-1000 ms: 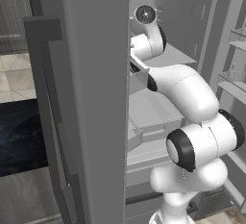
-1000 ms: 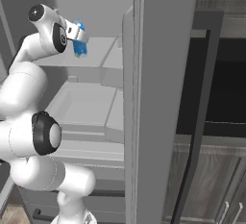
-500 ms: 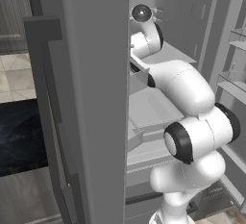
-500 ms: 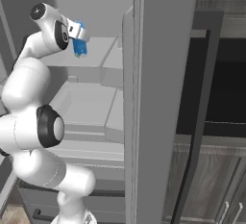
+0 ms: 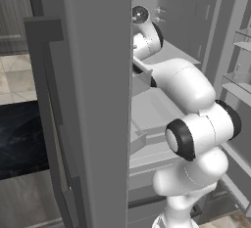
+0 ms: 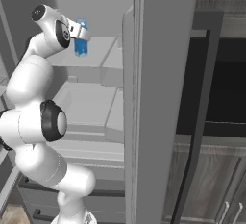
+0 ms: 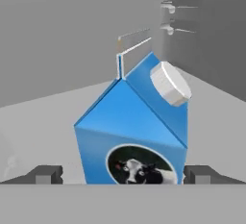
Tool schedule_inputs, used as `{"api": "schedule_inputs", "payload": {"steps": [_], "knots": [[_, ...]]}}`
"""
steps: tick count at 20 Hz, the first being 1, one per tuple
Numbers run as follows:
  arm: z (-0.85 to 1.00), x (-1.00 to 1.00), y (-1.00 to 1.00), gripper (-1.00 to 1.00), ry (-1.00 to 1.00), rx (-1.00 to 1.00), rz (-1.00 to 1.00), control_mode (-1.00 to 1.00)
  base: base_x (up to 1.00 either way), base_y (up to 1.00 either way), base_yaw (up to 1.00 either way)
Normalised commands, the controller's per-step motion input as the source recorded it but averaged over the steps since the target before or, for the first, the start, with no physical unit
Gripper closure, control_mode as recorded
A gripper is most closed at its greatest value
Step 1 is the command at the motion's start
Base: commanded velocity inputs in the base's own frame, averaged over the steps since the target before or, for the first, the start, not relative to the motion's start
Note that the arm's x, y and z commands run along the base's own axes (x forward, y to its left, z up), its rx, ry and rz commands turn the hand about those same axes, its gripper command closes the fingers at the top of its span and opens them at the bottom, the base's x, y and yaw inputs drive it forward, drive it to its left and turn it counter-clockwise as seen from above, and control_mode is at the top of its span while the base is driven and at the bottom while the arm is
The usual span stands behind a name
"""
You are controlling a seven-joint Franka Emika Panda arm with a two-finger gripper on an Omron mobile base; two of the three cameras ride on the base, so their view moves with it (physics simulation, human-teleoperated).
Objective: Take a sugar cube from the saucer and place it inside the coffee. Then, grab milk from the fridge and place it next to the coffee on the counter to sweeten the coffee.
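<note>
**Ana:** Milk is what the arm reaches for now. The carton stands upright on a pale shelf inside the fridge, high up, and the fridge door is swung open beside the arm.

**Ben:** And the gripper? Does it hold the carton?

**Ana:** No. The jaws stand wide apart. In the hand view one finger tip is on one side of the carton and the other tip is on the opposite side, so the carton sits between them, close to the right one. I see a gap only on the left, so I judge nothing is gripped yet.

**Ben:** How should it do this step well?

**Ana:** I think it should go a little further forward, so that the fingers meet the flat blue walls below the sloped top, not the roof and not the white cap. Then it should close evenly from both sides. A carton is light, so a push from one finger first could slide or tip it on the smooth shelf.

**Ben:** And after closing?

**Ana:** Lift a little before pulling back, so the bottom does not drag. In the right base view the carton is just in front of the hand, about the middle of the shelf's depth, so the way out crosses about half the shelf. How deep the fingers already are, I cannot tell.
</note>
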Motion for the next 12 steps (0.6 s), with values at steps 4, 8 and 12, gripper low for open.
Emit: {"api": "schedule_inputs", "payload": {"steps": [4,8,12], "knots": [[-0.01,0.01,0.0,1.0,0.0,-0.02,-0.01,-1.0,0.0,0.0,0.0],[0.0,0.0,0.0,1.0,-0.02,0.0,0.0,-1.0,0.0,0.0,0.0],[0.0,0.0,-0.01,1.0,0.0,0.0,0.0,-1.0,0.0,0.0,0.0]]}}
